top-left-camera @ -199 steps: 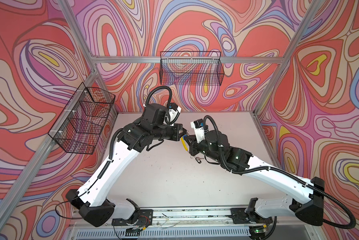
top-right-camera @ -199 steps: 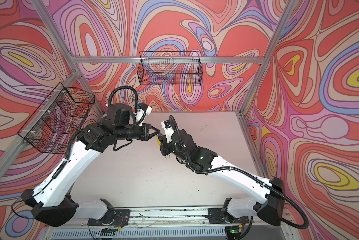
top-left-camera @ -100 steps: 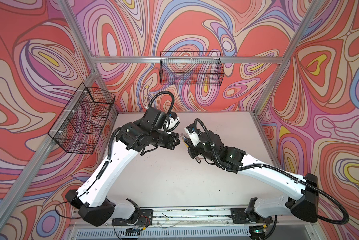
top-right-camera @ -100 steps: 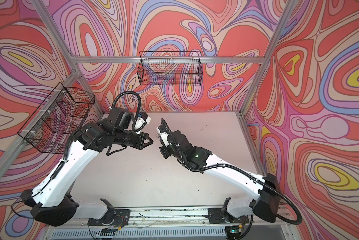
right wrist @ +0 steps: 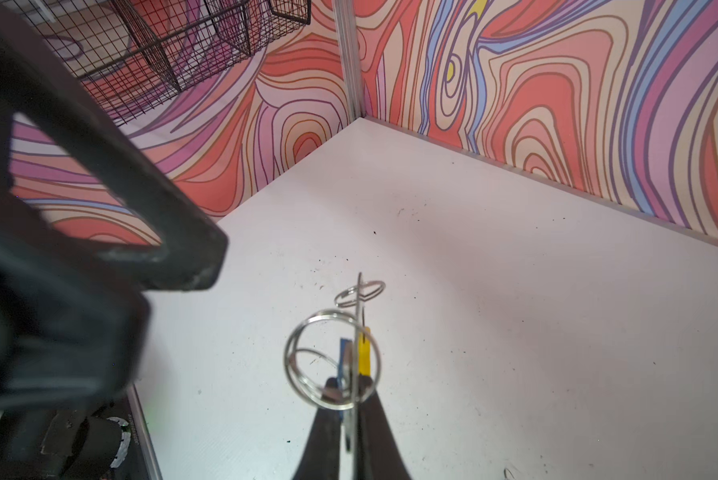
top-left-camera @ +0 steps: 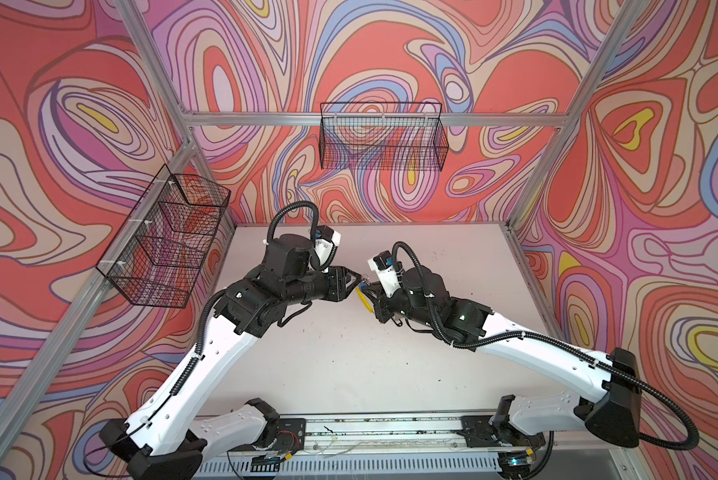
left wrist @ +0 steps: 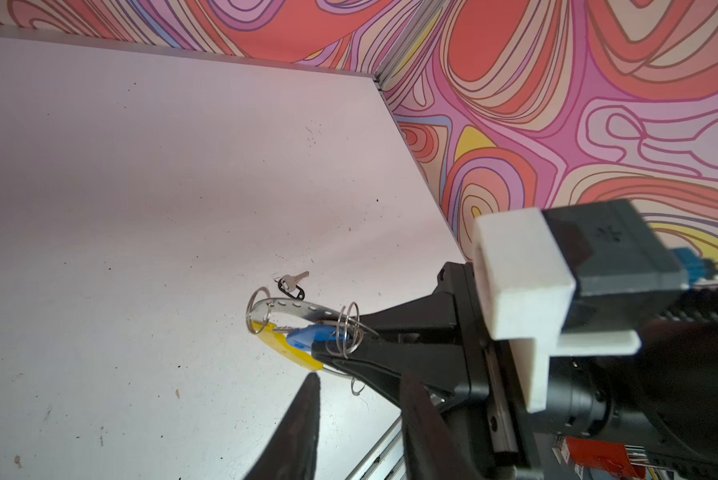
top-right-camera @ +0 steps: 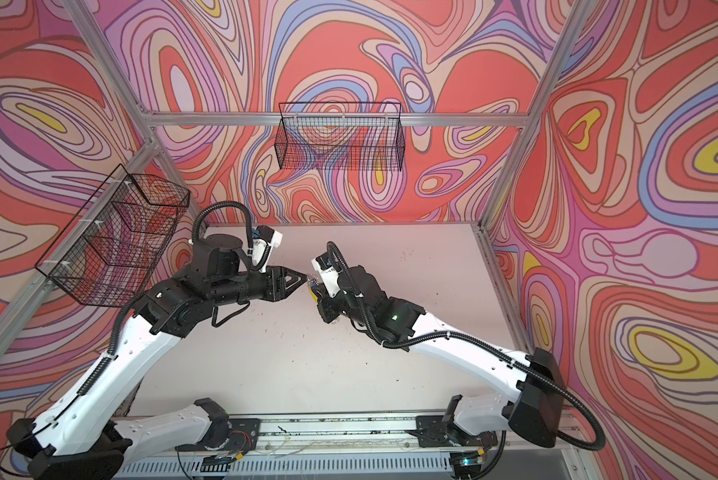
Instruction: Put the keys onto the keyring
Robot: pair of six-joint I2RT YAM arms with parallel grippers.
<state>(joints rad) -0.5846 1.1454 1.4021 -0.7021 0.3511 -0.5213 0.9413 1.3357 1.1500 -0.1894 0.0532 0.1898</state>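
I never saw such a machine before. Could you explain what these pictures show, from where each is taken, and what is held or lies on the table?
It is a robot with two white arms over a white table; each ends in a two-finger gripper. Both top views look down from above, side by side. The other two come from a camera on each wrist. The right gripper is shut on the keyring, a thin grey ring with a yellow sleeve; the key with the blue tag sits against it. The left gripper is open, close beside, holding nothing. The key with the black tag lies on the table.
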